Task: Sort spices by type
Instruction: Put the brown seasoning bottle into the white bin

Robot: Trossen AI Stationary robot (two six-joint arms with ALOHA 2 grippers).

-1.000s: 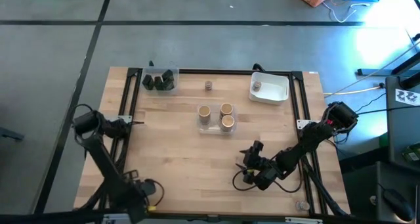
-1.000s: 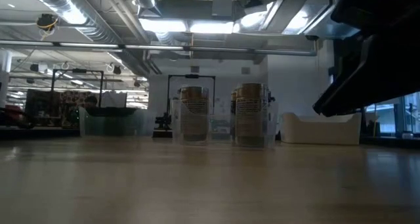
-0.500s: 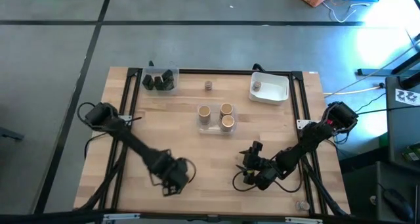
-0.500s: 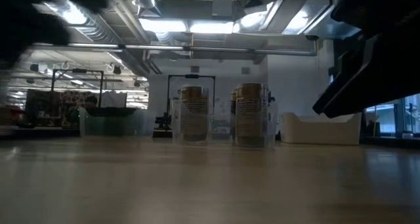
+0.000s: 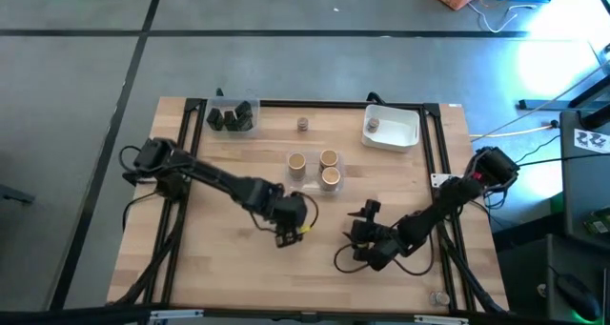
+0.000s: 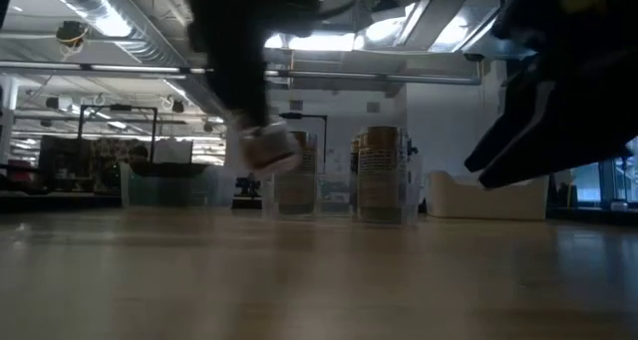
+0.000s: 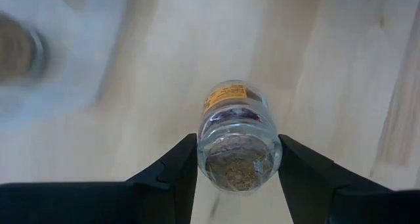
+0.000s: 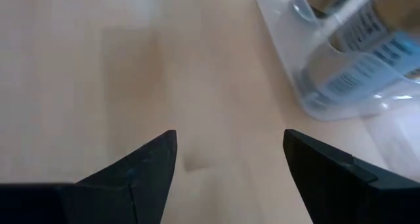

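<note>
My left gripper (image 5: 289, 228) hangs over the middle of the table, shut on a small clear jar (image 7: 237, 135) of grey-brown spice with an orange label; the low view shows the jar (image 6: 267, 147) in the air. Three tan cylinders (image 5: 315, 169) stand in a clear tray just beyond it. Dark jars (image 5: 232, 117) sit in a clear tub at the far left. One small jar (image 5: 302, 124) stands alone at the far edge, and another (image 5: 374, 125) is in the white tub (image 5: 398, 134). My right gripper (image 5: 365, 237) hovers open right of centre, with nothing between its fingers. My left gripper pinches the small jar's round side (image 7: 203, 152) between its two fingers (image 7: 177, 168), one on each side. The fingers come slanting down from above. The jar is lifted clear of the table and sits tilted in the hold, with its labelled end pointing away from the wrist.
A black frame (image 5: 315, 104) runs along the table's far edge and down both sides. The clear tray with the tan cylinders (image 8: 354, 46) lies close beyond my right gripper's fingers. Bare wood (image 5: 238, 268) stretches along the near part of the table.
My left gripper has swung from the table's near left corner toward the right and the far edge, to the middle of the table, and has turned as it went. The small jar has come into the low view, clear of the table. The fingers' gap shows no change.
</note>
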